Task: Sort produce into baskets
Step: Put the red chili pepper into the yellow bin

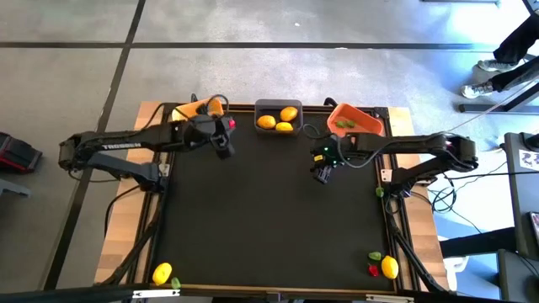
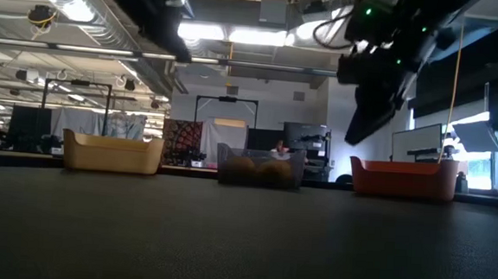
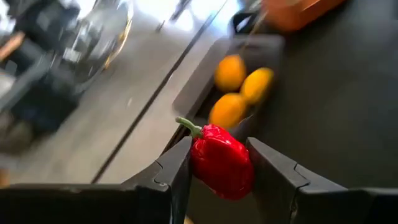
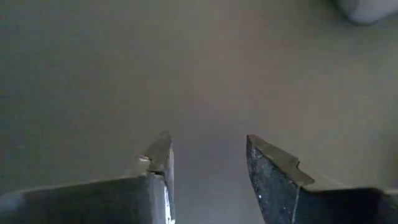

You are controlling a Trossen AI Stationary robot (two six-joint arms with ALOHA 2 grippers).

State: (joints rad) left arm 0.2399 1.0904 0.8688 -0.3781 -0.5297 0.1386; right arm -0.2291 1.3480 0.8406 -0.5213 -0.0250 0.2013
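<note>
A red toy pepper (image 3: 221,163) with a green stem sits between the fingers of my left gripper (image 3: 219,143), which is shut on it above the mat's far left, near the yellow-orange basket (image 1: 192,109). The dark grey basket (image 1: 278,116) holds three yellow-orange fruits (image 3: 239,90). In the orange basket (image 1: 358,123) lies a green piece (image 1: 344,124). My right gripper (image 4: 205,138) hangs open with nothing in it over the bare mat, just in front of the orange basket (image 2: 402,177). My left gripper pinches the red pepper by its two opposite sides (image 3: 198,163) between the two fingers. The stem end (image 3: 186,124) points away past the fingertips. The fingers slant downward, and the pepper is lifted clear of the mat.
The three baskets stand in a row along the mat's far edge. A yellow lemon (image 1: 162,273) and a green piece lie at the near left corner. Another lemon (image 1: 389,268), a red piece (image 1: 373,270) and a green one (image 1: 374,255) lie at the near right.
</note>
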